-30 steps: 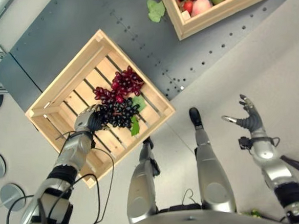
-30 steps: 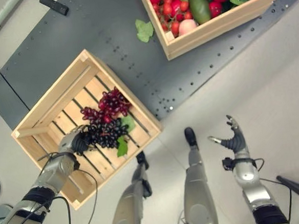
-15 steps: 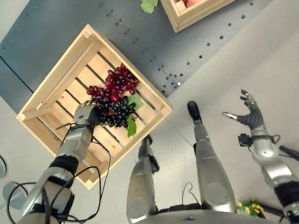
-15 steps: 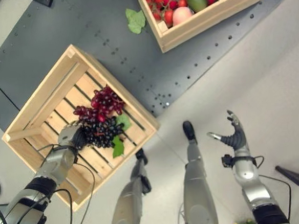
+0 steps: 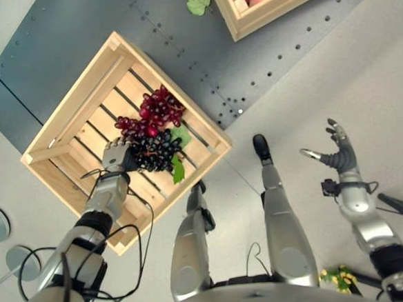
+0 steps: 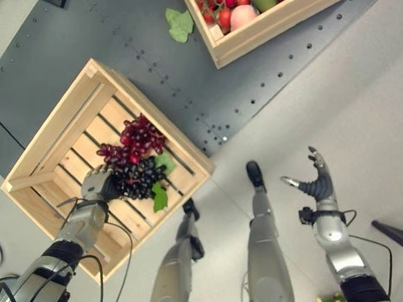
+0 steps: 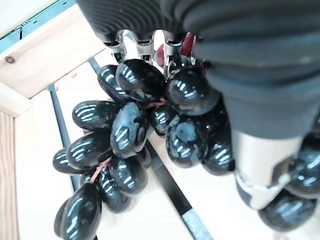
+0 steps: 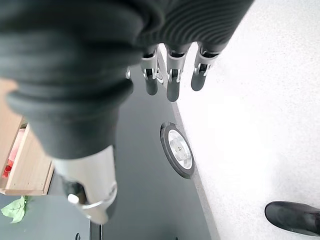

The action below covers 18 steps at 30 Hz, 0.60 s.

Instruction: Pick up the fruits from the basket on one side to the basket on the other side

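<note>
We work over a dark grey platform (image 5: 179,28) on the floor, which carries two wooden crates set well apart. The near crate (image 5: 74,104) holds only two grape bunches; the far crate (image 6: 282,17) is packed with red fruit, a peach-coloured one and something green, so we judge it the goal and the near crate the source. A loose green leaf (image 6: 177,23) lies on the platform just beside the far crate.

In the near crate a red grape bunch (image 5: 158,109) lies on the slats, touching a black grape bunch (image 5: 154,151) with a leaf. Our left robot hand (image 5: 117,157) is at the black bunch; in the left wrist view its fingers (image 7: 137,47) reach over the black grapes (image 7: 135,130), still open, probably to pick the bunch up.

Our right robot hand (image 5: 337,157) hangs over the pale floor, well away from both crates, fingers spread and holding nothing, seemingly kept clear until needed.
</note>
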### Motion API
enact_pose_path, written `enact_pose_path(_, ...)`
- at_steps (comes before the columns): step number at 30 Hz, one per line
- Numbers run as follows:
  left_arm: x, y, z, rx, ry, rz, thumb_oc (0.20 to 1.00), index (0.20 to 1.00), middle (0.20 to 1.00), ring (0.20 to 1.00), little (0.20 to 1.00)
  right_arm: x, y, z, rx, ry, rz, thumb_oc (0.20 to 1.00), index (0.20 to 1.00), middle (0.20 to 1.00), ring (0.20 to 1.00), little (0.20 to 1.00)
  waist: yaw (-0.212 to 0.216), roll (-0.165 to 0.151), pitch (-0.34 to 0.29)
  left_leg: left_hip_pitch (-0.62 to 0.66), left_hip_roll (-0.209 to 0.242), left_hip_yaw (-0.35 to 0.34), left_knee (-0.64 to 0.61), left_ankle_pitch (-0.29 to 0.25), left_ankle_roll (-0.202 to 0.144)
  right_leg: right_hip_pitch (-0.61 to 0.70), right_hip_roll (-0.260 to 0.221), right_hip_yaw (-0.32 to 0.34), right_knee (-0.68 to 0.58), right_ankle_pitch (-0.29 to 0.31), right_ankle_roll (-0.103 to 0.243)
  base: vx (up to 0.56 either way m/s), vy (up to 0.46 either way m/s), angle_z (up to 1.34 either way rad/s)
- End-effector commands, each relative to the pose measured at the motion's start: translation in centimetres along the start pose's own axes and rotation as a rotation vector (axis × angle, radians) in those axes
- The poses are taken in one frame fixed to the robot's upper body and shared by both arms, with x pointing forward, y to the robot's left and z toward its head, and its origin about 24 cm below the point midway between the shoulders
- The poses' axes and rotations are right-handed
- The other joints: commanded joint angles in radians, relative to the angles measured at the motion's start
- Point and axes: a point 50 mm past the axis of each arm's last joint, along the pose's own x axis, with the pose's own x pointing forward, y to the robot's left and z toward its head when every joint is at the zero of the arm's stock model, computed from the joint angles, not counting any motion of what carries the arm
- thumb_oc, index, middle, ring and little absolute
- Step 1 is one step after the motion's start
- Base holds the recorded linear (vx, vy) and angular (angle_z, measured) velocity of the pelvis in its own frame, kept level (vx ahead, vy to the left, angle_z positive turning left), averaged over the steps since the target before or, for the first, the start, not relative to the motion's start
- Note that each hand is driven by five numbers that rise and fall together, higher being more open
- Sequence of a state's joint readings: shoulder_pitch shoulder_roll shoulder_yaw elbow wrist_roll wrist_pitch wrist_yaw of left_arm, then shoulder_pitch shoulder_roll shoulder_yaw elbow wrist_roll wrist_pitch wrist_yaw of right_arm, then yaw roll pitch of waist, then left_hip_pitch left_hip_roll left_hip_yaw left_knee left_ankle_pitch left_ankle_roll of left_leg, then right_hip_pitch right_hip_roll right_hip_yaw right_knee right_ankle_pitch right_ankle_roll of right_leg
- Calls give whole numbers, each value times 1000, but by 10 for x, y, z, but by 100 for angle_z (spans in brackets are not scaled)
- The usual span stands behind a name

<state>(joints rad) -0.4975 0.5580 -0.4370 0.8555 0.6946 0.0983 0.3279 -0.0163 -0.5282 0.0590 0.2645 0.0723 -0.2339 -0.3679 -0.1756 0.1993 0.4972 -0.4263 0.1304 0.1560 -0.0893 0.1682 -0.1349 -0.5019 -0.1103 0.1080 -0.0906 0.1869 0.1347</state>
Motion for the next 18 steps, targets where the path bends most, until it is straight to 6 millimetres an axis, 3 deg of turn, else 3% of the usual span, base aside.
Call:
enact_pose_path(1,-21,-43,1,27,-20,-184,1000,1000,1000,1000,1000,2,-12,25,55,-130,-56,1000,1000,1000,1000,1000,-7,-38,23,-25,-7,-31,28,3,-11,-36,32,-2,96,-115,1,0,0,0)
enact_pose_path(12,-49,-78,-21,99,54,-305,1000,1000,1000,1000,1000,8,-13,36,50,-180,-60,1000,1000,1000,1000,1000,9,-36,23,-33,-10,-33,26,2,-10,-41,36,-7,94,-117,-1,0,0,0)
enact_pose_path(13,-48,-79,-21,107,64,-309,300,300,300,300,300,8,-12,37,55,-184,-59,1000,1000,1000,1000,1000,8,-40,23,-37,-8,-34,27,2,-11,-46,36,-8,96,-116,-1,0,0,0)
enact_pose_path(14,-48,-79,-21,107,64,-309,200,200,200,200,200,8,-12,37,55,-184,-59,1000,1000,1000,1000,1000,8,-39,23,-38,-8,-35,27,2,-11,-46,36,-9,96,-116,-1,0,0,0)
enact_pose_path(18,-41,-74,-16,131,54,-288,200,200,200,200,200,9,-8,39,63,-190,-55,1000,1000,1000,1000,1000,7,-49,23,-43,-6,-35,27,4,-12,-51,39,-8,98,-116,-2,0,0,0)
